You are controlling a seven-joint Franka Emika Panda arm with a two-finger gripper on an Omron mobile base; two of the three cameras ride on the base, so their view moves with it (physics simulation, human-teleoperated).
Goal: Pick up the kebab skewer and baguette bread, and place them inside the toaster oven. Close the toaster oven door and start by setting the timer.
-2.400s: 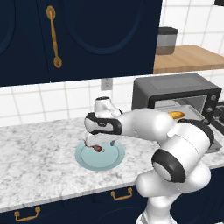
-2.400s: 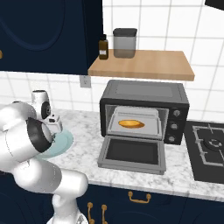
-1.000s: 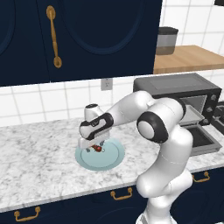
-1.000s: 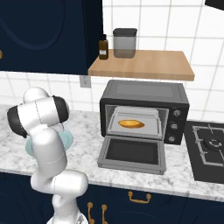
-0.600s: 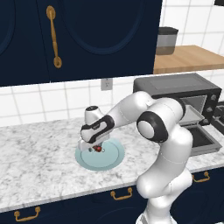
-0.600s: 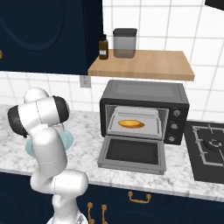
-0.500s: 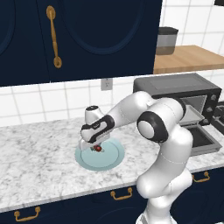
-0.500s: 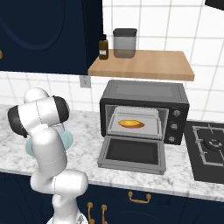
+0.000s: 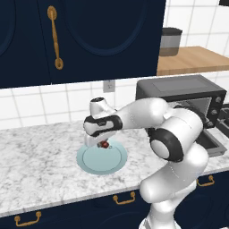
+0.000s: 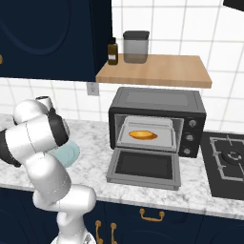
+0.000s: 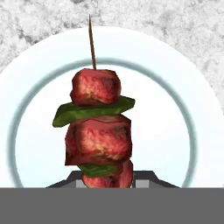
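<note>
My gripper point(image 9: 102, 142) is shut on the kebab skewer point(image 9: 105, 144), holding it just over a pale blue plate point(image 9: 96, 164) on the counter. In the hand view the kebab skewer point(image 11: 98, 131) shows red-brown meat chunks with green slices, its thin stick pointing away over the plate point(image 11: 183, 100), and the gripper point(image 11: 106, 177) clamps its near end. The baguette bread point(image 10: 143, 135) lies on the rack inside the toaster oven point(image 10: 157, 102). The toaster oven door point(image 10: 143, 167) hangs open, flat over the counter.
The marble counter point(image 9: 36, 152) stretches left of the plate. A wooden shelf point(image 10: 152, 69) with a bottle and a canister sits above the oven. A stove burner point(image 10: 228, 157) lies right of the oven. Dark blue cabinets hang overhead.
The jaws have closed on the kebab skewer. The hand and skewer now sit slightly higher over the plate. The oven, its door and the baguette have not moved.
</note>
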